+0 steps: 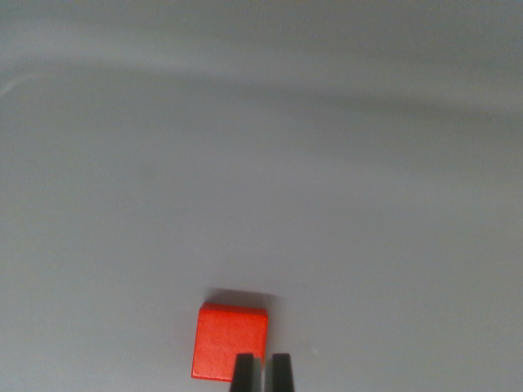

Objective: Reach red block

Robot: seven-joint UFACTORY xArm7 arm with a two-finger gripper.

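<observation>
You are looking down on a plain pale grey tabletop (261, 163), bare across the far and middle ground. The small red square-topped block (227, 339) sits near the bottom edge of the wrist view, a little left of centre. The dark two-fingered gripper (261, 374) hangs over the block's near right corner — its tips nearly together, with only a thin gap, holding nothing. The reach is still far from complete; what is left is centring over the block and most of the descent.
</observation>
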